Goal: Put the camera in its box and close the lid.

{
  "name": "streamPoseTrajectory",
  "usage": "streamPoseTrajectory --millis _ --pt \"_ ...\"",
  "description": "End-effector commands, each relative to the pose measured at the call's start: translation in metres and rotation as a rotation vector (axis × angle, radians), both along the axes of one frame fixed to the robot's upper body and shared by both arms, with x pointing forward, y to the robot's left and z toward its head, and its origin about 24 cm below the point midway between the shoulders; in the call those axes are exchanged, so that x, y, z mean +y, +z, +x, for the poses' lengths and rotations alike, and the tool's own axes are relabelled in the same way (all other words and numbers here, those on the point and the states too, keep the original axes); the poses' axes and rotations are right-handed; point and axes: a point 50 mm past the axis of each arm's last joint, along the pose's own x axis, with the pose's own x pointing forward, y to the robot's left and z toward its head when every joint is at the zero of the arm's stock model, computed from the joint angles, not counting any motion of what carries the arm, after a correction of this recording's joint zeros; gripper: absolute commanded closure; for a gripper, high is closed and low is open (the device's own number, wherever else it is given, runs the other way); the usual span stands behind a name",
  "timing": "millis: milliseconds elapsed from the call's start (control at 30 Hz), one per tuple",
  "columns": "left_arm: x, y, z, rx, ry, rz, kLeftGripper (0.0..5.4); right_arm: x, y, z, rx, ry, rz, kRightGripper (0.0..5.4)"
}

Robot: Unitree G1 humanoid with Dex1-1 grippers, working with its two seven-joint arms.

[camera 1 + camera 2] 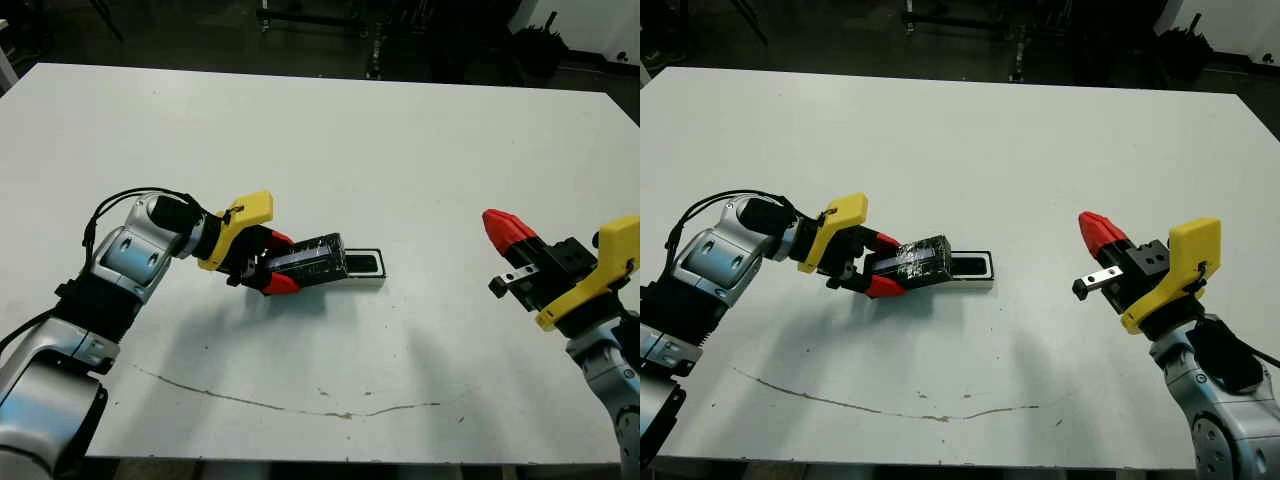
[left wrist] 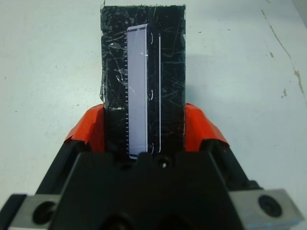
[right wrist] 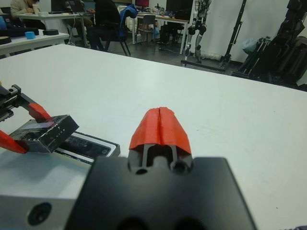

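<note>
Jaws of L gripper (image 1: 272,262) are clamping the lid (image 1: 308,259), tilted over the box (image 1: 363,265) on the surface (image 1: 400,140). L wrist: lid filling the grip. R wrist: R gripper (image 3: 159,125) jaws are pressing together, holding nothing, well apart from box.

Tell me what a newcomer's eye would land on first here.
First, the left gripper, near the middle of the white table, shut on the lid with its scuffed black top with a pale grey stripe, held tilted over one end of the box, where the black camera lies in the tray. Next, the right gripper, fingers shut and empty, off to the right above bare table.
</note>
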Motion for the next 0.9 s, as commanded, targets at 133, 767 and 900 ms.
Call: streamPoseTrajectory --millis 133,767,900 --pt "0.01 -0.002 0.004 -0.005 0.041 0.0 2.24 -0.002 -0.002 0.0 0.007 -0.002 -0.014 5.4" --pt "0.01 -0.015 0.021 0.009 0.084 0.029 2.24 -0.002 -0.006 0.0 0.011 -0.006 -0.021 5.4" --pt "0.008 -0.019 0.02 0.005 0.067 0.027 2.24 -0.002 -0.007 0.0 0.012 -0.007 -0.019 5.4"
